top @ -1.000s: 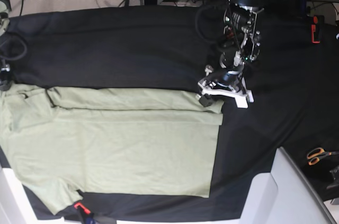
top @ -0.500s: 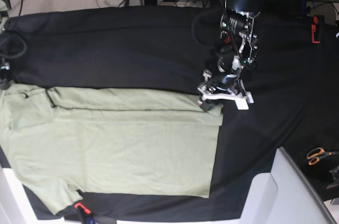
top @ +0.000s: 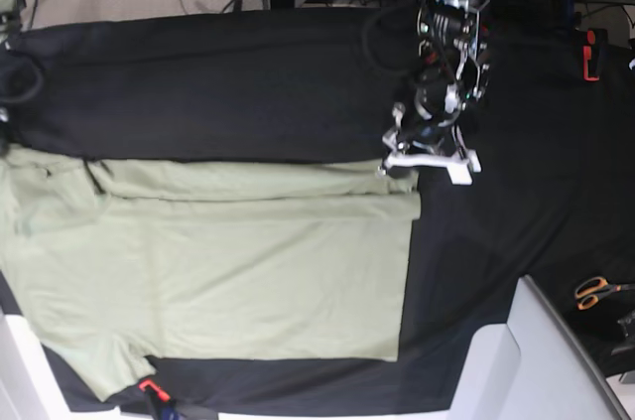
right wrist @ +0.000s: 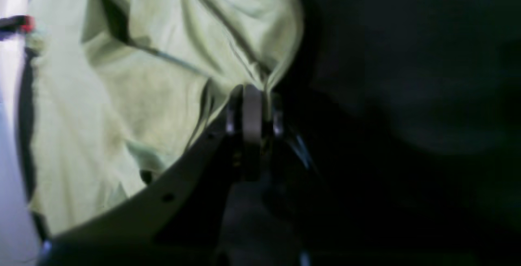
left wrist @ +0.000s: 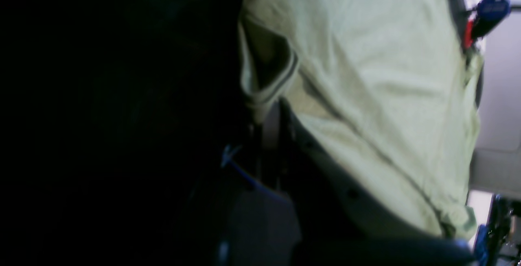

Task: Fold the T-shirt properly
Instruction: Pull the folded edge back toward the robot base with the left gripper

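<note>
Pale green T-shirt (top: 208, 261) is lying across the lower left of the base view on the black cloth (top: 228, 82). Left gripper (top: 405, 168) is pinching its far hem corner; right gripper (right wrist: 252, 95) is pinching a bunched fold at the frame's left edge. Risk: uneven pull is skewing the fold, or thin cotton is slipping out.

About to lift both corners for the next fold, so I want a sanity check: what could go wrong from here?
1. The left end effector pinches only the very edge of the T-shirt at its hem corner; the fabric may slip out on lifting.
2. The right end effector grips bunched cloth near the collar end, so wrinkles may carry into the fold.
3. The far strip is already folded over; uneven pulling could skew it.
</note>
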Tool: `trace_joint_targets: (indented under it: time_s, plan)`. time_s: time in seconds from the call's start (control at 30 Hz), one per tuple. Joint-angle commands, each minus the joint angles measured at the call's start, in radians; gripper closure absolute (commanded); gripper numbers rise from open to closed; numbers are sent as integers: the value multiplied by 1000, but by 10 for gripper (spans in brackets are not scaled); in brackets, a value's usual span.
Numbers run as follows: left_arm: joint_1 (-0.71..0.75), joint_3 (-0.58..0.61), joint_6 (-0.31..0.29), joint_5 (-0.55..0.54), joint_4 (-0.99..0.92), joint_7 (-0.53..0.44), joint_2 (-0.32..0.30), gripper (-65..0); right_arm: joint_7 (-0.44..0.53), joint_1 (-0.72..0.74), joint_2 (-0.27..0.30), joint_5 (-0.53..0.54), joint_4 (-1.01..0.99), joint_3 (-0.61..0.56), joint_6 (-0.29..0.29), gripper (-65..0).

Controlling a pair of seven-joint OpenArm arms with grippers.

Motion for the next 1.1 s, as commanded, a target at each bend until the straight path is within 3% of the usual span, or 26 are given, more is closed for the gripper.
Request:
trace_joint_targets:
  time_s: [0.0,0.27,0.43,0.67,0.9,1.07]
  plan:
    - [15,-3,10,6,43,18,-3,0,5,7,33,17,58,3,9,0]
    - [169,-1,10,8,258,71,-5,0,-152,-56,31,22,225,5,9,0]
    - [271,-3,10,11,365,106,-25,0,-212,-110,-1,22,302,13,9,0]
    - [413,-4,10,11,470,106,-61,0,-302,-233,-121,24,538,14,71,0]
    - [497,-6,10,12,522,106,-91,0,-373,-337,-231,24,753,14,74,0]
    - [534,-12,10,12,528,106,-115,0,-382,-391,-276,24,843,16,74,0]
